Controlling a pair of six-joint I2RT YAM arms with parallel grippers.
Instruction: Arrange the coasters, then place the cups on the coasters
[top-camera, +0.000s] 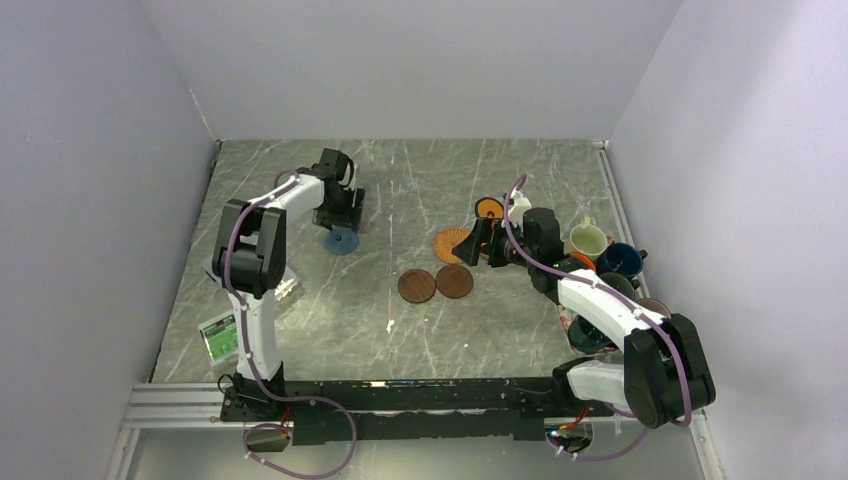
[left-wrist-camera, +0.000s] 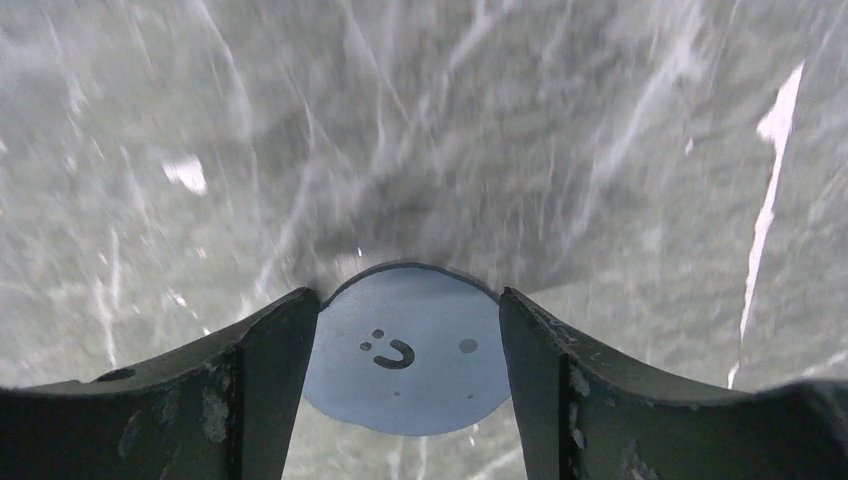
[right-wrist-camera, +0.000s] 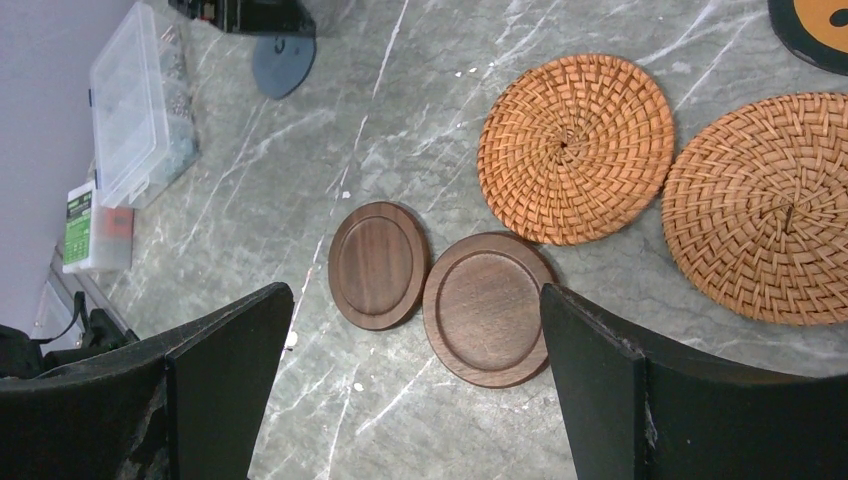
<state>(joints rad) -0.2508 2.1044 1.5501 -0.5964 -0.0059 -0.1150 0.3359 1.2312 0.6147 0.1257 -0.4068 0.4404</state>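
In the left wrist view a blue-grey coaster (left-wrist-camera: 405, 350) sits between my left gripper's (left-wrist-camera: 408, 295) two fingers, and the gripper is closing on it. From above, that coaster (top-camera: 342, 241) is left of the table's centre under the left gripper (top-camera: 339, 222). My right gripper (right-wrist-camera: 414, 290) is open above two tan woven coasters lying side by side. Two dark brown coasters lie nearer to me. A black coaster with an orange centre (top-camera: 489, 208) is farther back. The cups, among them cream (top-camera: 588, 238) and dark blue (top-camera: 618, 260), cluster at the right edge.
A clear plastic box (right-wrist-camera: 140, 100) and a green packet (top-camera: 219, 334) lie along the table's left side. Grey walls close in the table on the left, back and right. The right arm (top-camera: 600, 300) reaches over part of the cups.
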